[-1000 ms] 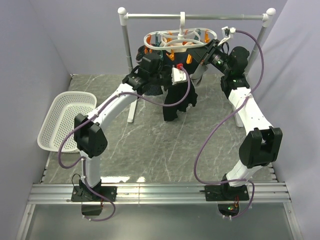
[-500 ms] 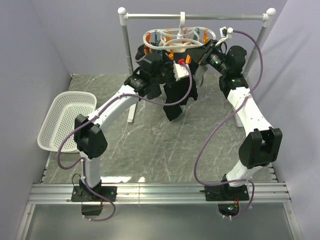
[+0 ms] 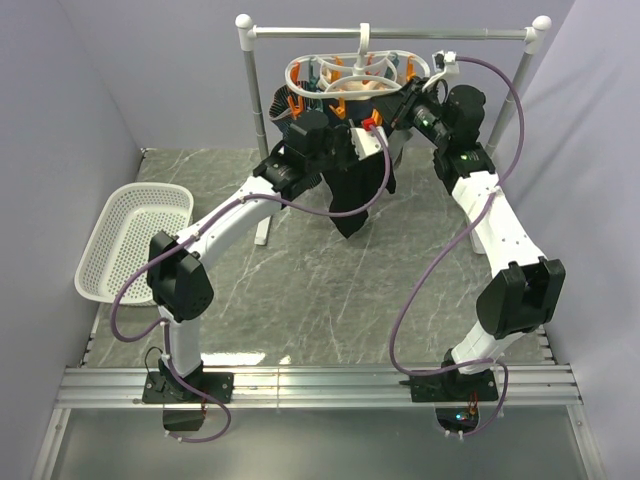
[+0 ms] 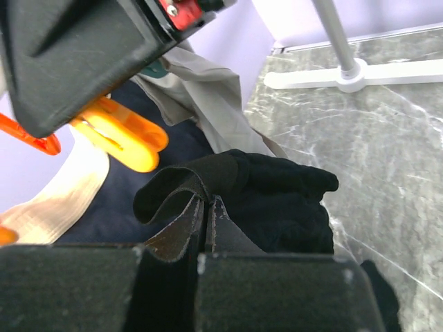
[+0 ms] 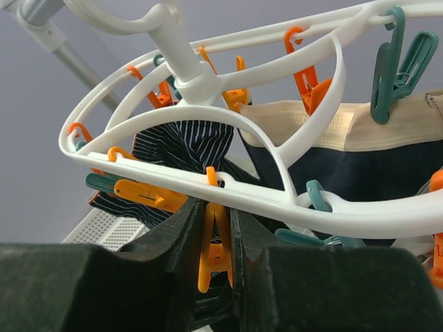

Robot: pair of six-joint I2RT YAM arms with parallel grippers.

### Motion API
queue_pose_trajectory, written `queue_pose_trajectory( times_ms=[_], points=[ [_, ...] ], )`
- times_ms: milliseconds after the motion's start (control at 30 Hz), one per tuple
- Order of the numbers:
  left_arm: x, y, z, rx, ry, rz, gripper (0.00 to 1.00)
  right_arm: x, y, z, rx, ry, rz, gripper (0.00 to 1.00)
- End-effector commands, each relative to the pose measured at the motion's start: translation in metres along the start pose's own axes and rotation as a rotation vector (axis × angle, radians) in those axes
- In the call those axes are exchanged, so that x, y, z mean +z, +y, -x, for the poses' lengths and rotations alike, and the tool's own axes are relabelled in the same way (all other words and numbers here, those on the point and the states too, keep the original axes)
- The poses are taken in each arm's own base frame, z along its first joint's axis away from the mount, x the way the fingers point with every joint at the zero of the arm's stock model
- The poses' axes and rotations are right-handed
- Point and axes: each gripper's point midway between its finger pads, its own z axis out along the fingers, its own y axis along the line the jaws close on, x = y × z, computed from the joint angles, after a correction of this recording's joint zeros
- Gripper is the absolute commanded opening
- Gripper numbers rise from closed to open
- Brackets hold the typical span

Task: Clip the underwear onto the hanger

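The white oval hanger (image 3: 360, 72) hangs by its hook from the silver rail; it also shows in the right wrist view (image 5: 208, 181) with orange and teal pegs. My left gripper (image 4: 206, 207) is shut on the waistband of the black underwear (image 4: 277, 197), which hangs limp below the hanger in the top view (image 3: 360, 190). My right gripper (image 5: 216, 228) is shut on an orange peg (image 5: 216, 245) that hangs from the hanger's near loop, squeezing its handles. In the top view the right gripper (image 3: 398, 108) sits at the hanger's right side.
A dark striped garment (image 5: 183, 145) and a navy garment with a cream band (image 5: 360, 149) hang clipped on the hanger. The silver rail stand (image 3: 390, 33) has white ball ends and a foot (image 4: 353, 75) on the marble table. A white basket (image 3: 130, 238) lies at the left.
My left gripper has risen with the black underwear toward the hanger. My right gripper has barely moved.
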Motion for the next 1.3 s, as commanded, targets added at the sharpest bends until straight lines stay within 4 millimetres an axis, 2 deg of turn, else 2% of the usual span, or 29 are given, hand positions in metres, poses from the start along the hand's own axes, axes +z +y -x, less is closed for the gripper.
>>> queue_pose_trajectory(
  times_ms=[0,233,600,833,1267],
  points=[
    [-0.018,0.032,0.049,0.019,-0.095,0.111,0.00,-0.004,0.008,0.002,-0.079,0.023,-0.036,0.00],
    [-0.016,0.029,0.052,0.019,-0.108,0.100,0.00,0.001,0.001,-0.002,-0.087,0.037,-0.084,0.00],
    [-0.010,0.029,0.059,0.036,-0.124,0.106,0.00,0.006,0.002,-0.007,-0.136,0.053,-0.123,0.00],
    [-0.009,0.031,0.063,0.037,-0.131,0.114,0.00,0.012,0.000,-0.023,-0.205,0.113,-0.156,0.00],
    [-0.007,0.023,0.054,0.028,-0.112,0.088,0.00,0.007,0.008,-0.016,-0.381,0.064,-0.153,0.00]
  ],
)
